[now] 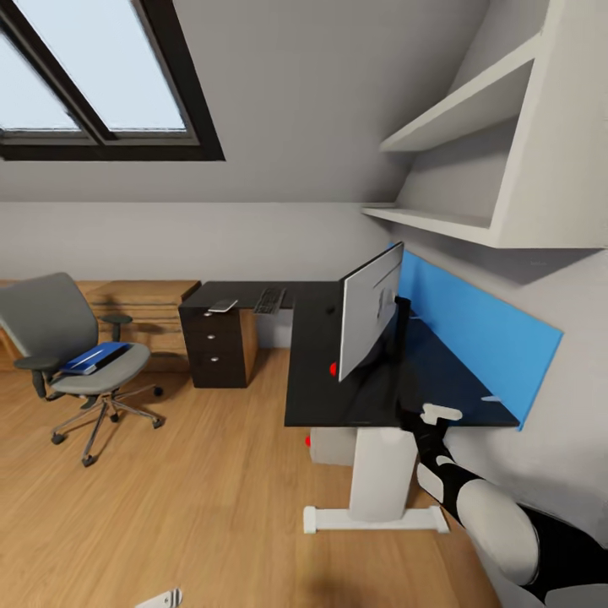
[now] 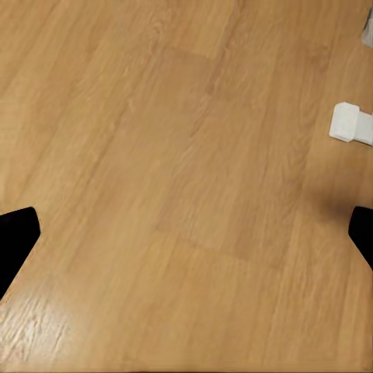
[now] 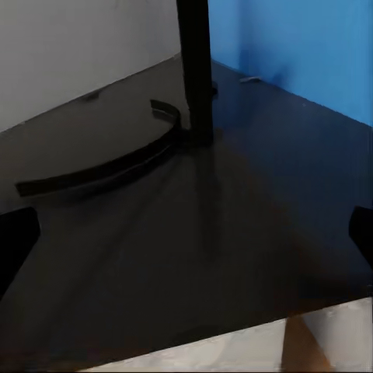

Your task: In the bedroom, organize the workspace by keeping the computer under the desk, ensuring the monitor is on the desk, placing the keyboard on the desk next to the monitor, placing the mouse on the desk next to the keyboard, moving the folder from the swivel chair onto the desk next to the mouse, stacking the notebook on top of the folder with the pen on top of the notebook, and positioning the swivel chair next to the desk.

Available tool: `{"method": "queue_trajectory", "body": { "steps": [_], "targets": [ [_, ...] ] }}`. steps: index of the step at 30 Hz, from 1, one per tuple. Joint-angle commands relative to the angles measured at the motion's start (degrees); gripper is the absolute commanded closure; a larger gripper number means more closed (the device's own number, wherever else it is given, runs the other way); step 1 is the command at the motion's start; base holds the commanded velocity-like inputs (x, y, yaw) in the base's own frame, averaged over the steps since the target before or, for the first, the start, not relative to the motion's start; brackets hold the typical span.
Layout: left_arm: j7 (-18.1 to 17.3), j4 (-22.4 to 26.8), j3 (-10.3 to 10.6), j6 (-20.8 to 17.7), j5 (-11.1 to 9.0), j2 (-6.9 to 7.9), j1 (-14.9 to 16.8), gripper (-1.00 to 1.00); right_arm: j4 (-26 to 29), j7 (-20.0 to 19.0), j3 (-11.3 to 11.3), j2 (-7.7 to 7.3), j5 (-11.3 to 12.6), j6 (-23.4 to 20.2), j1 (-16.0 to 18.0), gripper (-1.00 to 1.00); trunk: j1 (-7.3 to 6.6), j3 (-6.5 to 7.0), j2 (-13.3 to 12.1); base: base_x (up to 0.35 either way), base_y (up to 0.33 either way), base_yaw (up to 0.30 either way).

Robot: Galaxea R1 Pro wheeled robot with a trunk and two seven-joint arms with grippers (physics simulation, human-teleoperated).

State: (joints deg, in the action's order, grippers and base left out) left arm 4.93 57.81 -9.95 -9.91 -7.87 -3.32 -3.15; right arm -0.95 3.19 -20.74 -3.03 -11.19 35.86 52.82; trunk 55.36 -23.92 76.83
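Note:
The black-topped desk (image 1: 314, 397) stands in the corner. On it the monitor (image 1: 370, 311) turns its pale grey back to me, and the keyboard (image 1: 270, 300) lies on the far wing beside a small pale flat item (image 1: 223, 305). The mouse and pen are too small to make out. Under the desk stands the light grey computer (image 1: 332, 446). At left, the swivel chair (image 1: 74, 338) carries the blue folder (image 1: 95, 357) on its seat. My right gripper (image 3: 186, 241) hangs open over the desk top (image 3: 256, 233) near the monitor stand (image 3: 194, 70). My left gripper (image 2: 186, 241) is open above the floor.
White wall shelves (image 1: 473, 127) overhang the desk, and a blue panel (image 1: 473, 325) backs it. The black drawers (image 1: 215, 346) sit under the far wing beside a low light-wood cabinet (image 1: 143, 304). The desk's white foot (image 1: 376, 517) (image 2: 351, 124) rests on open wood floor (image 1: 194, 498).

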Motion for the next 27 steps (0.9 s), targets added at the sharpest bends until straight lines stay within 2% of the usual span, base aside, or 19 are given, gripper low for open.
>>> {"method": "queue_trajectory", "body": {
  "steps": [1, 6, 15, 22, 27],
  "targets": [
    [0.2, -0.2, 0.0, 0.7, -0.6, -0.03, 0.0, -1.00, -0.1, 0.4, -0.3, 0.09, -0.6, 0.2, -0.1, -1.00, -0.04, -0.05, 0.0, -0.333, 0.116, 0.000],
    [0.2, -3.3, 0.1, 6.3, -0.4, -0.02, 0.0, -1.00, -0.1, 0.3, -0.3, 0.60, -0.6, 0.1, -1.6, -1.00, -0.04, -0.05, 0.0, -0.333, 0.114, 0.000],
    [0.2, -4.5, 0.2, 8.5, -0.3, -0.02, 0.0, -1.00, -0.2, 0.2, -0.3, 0.95, -0.6, 0.0, -7.8, -1.00, -0.04, -0.05, 0.0, -0.306, 0.097, 0.000],
    [0.2, -5.5, 0.1, 9.2, -0.5, 0.03, 0.0, -1.00, -0.2, 0.2, -0.3, 1.33, -0.7, -0.2, -13.7, -1.00, -0.04, -0.05, 0.0, -0.072, 0.019, 0.000],
    [0.2, -6.7, 0.1, 13.4, -0.5, 0.13, 0.0, -1.00, -0.2, 0.2, -0.3, 2.31, -0.6, -0.1, -17.2, -1.00, -0.04, -0.05, 0.0, -0.011, 0.003, 0.000]
  ]
}}
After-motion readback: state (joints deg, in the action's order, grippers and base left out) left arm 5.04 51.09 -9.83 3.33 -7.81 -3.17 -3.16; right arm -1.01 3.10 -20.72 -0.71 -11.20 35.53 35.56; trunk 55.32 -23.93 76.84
